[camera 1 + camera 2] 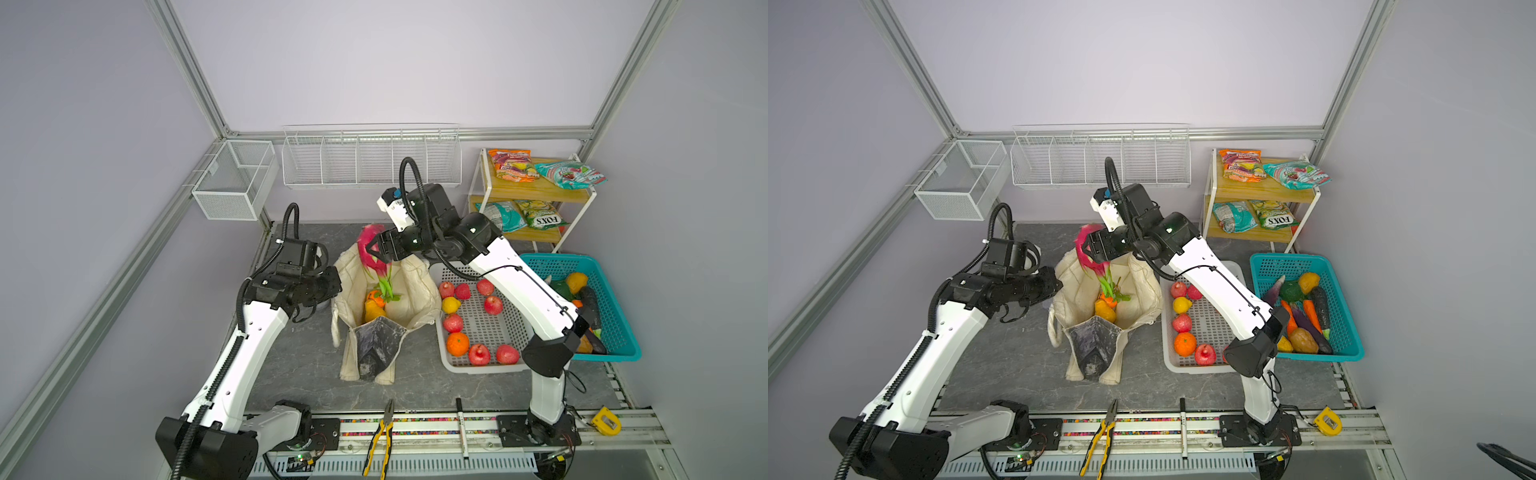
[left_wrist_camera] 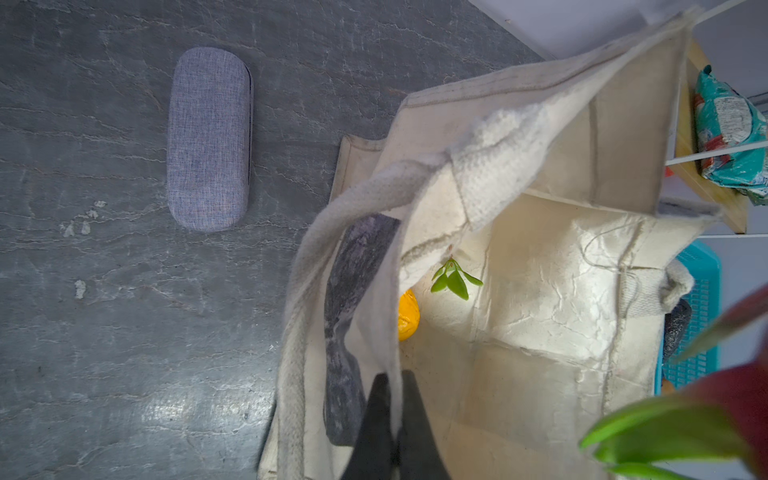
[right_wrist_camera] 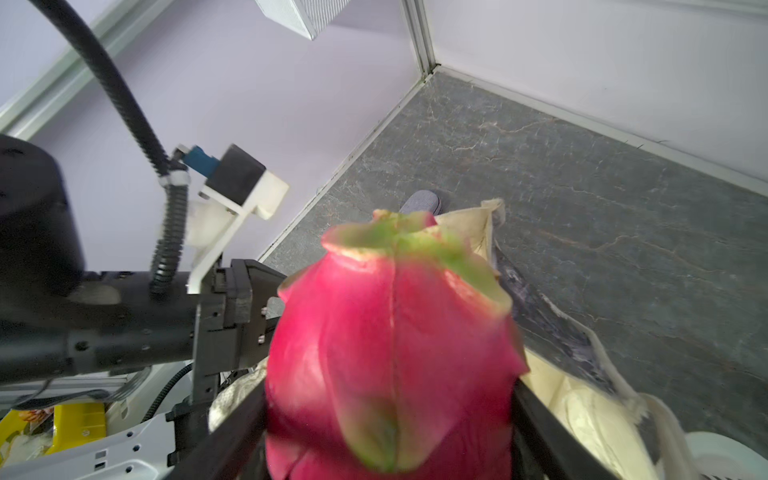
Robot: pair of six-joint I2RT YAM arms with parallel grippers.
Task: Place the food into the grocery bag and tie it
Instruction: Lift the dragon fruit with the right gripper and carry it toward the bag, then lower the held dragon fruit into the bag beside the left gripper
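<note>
My right end effector (image 1: 377,252) is spread wide around the magenta dragon fruit (image 1: 366,237), a finger on each flank. It holds the fruit in the air over the 12 o'clock rim of the grocery bag (image 1: 419,291), green leaves hanging into the opening. My left end effector (image 2: 394,419) is pinched tight on the bag's 9 o'clock rim. The bag stands open at the centre of the desk (image 1: 299,353), with a yellow fruit (image 1: 374,312) inside. The white basket (image 1: 494,331) of red fruits sits at its 3 o'clock.
</note>
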